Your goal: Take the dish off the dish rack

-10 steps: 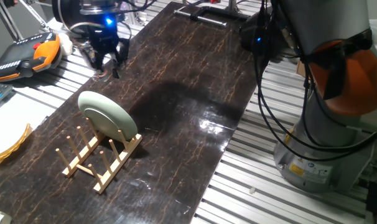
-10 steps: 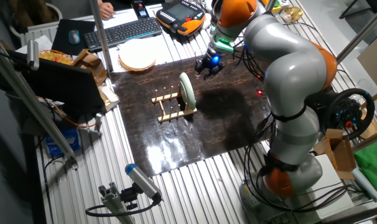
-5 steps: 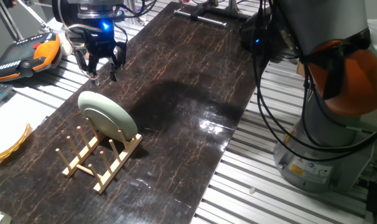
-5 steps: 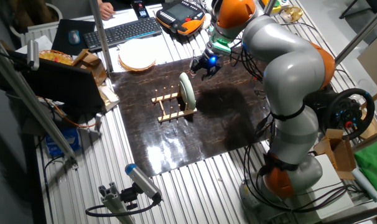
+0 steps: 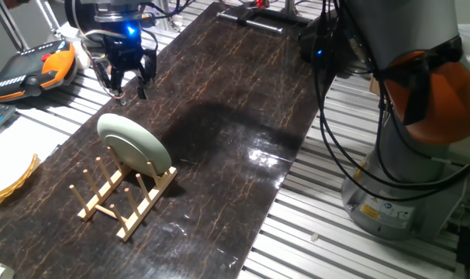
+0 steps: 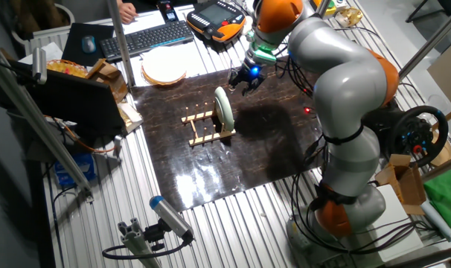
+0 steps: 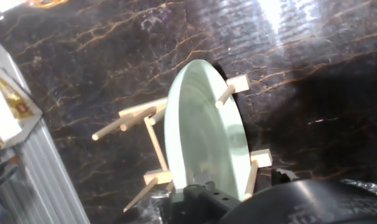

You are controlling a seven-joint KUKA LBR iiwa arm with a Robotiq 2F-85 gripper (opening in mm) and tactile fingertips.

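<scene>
The pale green dish (image 5: 134,145) stands on edge between the pegs of the light-wood dish rack (image 5: 125,195) on the dark marbled table. It also shows in the other fixed view (image 6: 224,110) and the hand view (image 7: 204,140), with the rack (image 6: 202,126) (image 7: 134,118) under it. My gripper (image 5: 127,87) (image 6: 244,80) hangs in the air beyond the dish, apart from it, fingers spread and empty. In the hand view the dark hand body shows at the bottom edge, with the fingers by the dish.
A yellowish plate (image 6: 164,70) (image 5: 8,183) lies off the table's edge near the rack. An orange and black teach pendant (image 5: 32,65) and a keyboard (image 6: 146,37) lie behind. The arm's base (image 5: 390,194) stands at the table's side.
The gripper has shifted slightly toward the pendant side since a second ago. The dish and rack have not moved.
</scene>
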